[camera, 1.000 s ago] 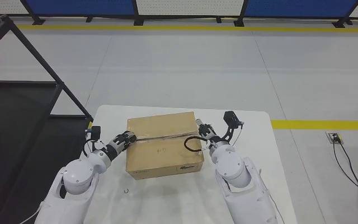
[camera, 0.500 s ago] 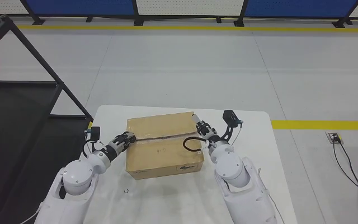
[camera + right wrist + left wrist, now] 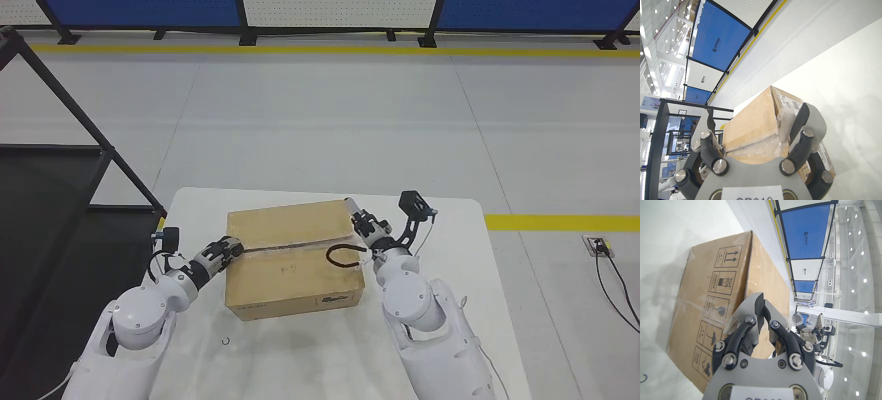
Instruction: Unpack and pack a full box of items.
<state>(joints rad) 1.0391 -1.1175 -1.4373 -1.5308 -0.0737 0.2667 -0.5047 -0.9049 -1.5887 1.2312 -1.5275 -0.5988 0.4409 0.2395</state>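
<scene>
while the box sits shut on the white bench, a little toward the far side, we see a taped seam running left to right across its top. the left claw is at the left end of that seam, against the box's upper edge. its black pads are clenched together, and a loose flap of clear tape hangs just beside them; we cannot tell whether any tape is caught between the pads. a column of handling symbols is printed on the left side of the box, below this claw.

the right claw is at the right end of the box, close to the far corner. it is released, its fingers spread wide and grasping nothing, and the top of the box shows between them. one finger lies just beside a crumpled strip of clear tape that stands off the right end of the seam. a white label is stuck on that end of the box, next to the strip.

a small dark c-shaped ring lies on the bench near the box's near left corner, apart from it. a black frame stands on the floor to the left of the bench.
</scene>
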